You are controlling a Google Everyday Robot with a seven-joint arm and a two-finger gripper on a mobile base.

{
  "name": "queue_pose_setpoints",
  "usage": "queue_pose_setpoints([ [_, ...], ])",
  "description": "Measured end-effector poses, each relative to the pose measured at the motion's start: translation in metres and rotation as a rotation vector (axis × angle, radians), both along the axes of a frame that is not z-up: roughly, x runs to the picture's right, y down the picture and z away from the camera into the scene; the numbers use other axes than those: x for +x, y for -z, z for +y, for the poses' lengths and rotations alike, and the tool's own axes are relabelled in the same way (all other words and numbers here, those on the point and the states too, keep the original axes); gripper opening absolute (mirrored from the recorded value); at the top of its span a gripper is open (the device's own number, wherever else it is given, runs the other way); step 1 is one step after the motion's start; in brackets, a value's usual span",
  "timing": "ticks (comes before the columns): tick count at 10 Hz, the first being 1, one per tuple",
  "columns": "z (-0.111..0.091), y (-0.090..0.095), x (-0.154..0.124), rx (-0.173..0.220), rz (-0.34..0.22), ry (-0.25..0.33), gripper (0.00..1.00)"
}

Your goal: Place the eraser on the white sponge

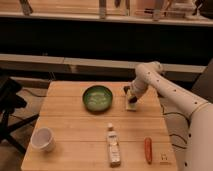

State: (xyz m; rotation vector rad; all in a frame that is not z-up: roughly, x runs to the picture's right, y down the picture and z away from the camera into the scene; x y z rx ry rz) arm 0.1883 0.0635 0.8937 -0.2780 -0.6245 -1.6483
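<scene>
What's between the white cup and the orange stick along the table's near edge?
In the camera view, only the pale bottle lies between the white cup and orange stick. The gripper is at the white sponge, beside the green bowl.

One camera looks down at a slant from above the near edge of the tabletop (70, 125), facing the dark counter (100, 40) across the upper frame, at middle range. The arm (170, 92) enters from the right, its gripper (132, 98) right of centre.
</scene>
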Motion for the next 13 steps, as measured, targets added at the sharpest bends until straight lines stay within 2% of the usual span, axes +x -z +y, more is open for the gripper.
queue_pose_setpoints([
  [1, 0.002, 0.0, 0.003, 0.0, 0.001, 0.001, 0.13],
  [3, 0.003, -0.002, 0.009, -0.001, 0.004, -0.006, 0.19],
  [8, 0.003, -0.004, 0.011, -0.003, 0.002, -0.007, 0.66],
  [10, 0.004, -0.006, 0.013, -0.005, 0.001, -0.007, 0.8],
  [13, 0.003, -0.006, 0.013, -0.007, 0.001, -0.007, 0.8],
])
